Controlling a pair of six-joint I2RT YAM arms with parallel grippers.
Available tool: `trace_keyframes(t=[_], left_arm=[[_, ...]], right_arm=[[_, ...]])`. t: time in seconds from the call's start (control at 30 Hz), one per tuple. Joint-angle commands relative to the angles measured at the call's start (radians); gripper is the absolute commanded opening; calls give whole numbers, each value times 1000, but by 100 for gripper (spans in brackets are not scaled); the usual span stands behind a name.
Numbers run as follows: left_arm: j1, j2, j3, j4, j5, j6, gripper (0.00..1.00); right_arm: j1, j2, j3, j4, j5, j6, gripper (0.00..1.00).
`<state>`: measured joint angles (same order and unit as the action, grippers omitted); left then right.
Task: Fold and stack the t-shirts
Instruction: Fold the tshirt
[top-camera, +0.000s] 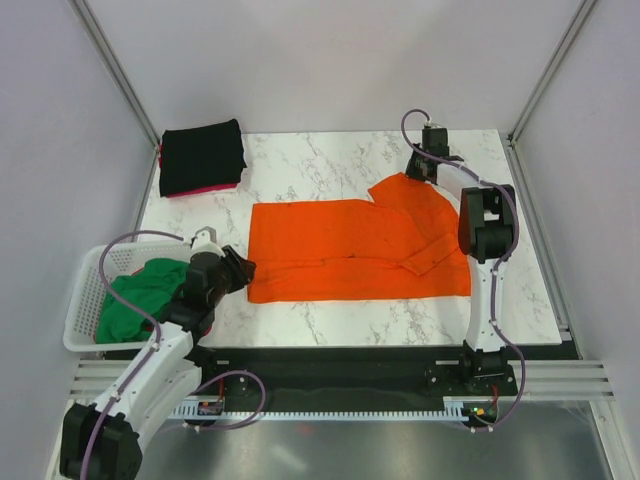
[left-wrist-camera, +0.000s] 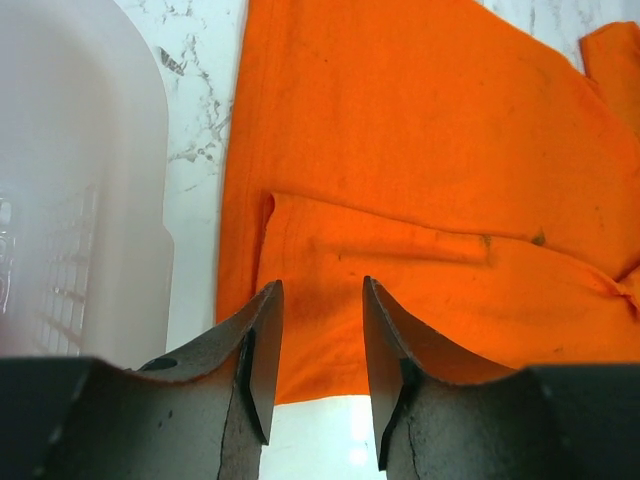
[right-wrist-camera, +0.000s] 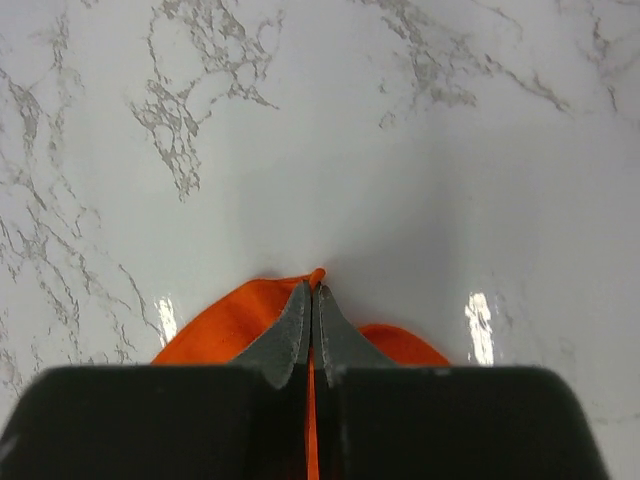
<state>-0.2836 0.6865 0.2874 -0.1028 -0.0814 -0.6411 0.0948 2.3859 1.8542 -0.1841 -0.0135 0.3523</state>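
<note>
The orange t-shirt (top-camera: 350, 250) lies spread on the marble table, its near edge folded over. It fills about half of the left wrist view (left-wrist-camera: 420, 150). My right gripper (top-camera: 420, 168) is shut on the shirt's far right sleeve tip (right-wrist-camera: 316, 276) near the table's back. My left gripper (top-camera: 240, 270) is open and empty, just off the shirt's near left corner; its fingers (left-wrist-camera: 262, 350) frame the hem. A folded black t-shirt (top-camera: 202, 155) lies on a pink-red one (top-camera: 205, 189) at the back left. A green t-shirt (top-camera: 140, 297) sits in the basket.
A white lattice basket (top-camera: 84, 300) stands at the table's left front edge, and its wall shows in the left wrist view (left-wrist-camera: 80, 200). Grey enclosure walls and metal posts ring the table.
</note>
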Motion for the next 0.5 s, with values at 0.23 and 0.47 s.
trace_keyframes(t=[0.23,0.47], left_arm=[[9,413,457,17,-44,29,47],[40,942,965,-205,-52,159,52]], right_arm=[[43,-295,-200,11,30,123,0],[59,-467,-385,58,-39,192,0]])
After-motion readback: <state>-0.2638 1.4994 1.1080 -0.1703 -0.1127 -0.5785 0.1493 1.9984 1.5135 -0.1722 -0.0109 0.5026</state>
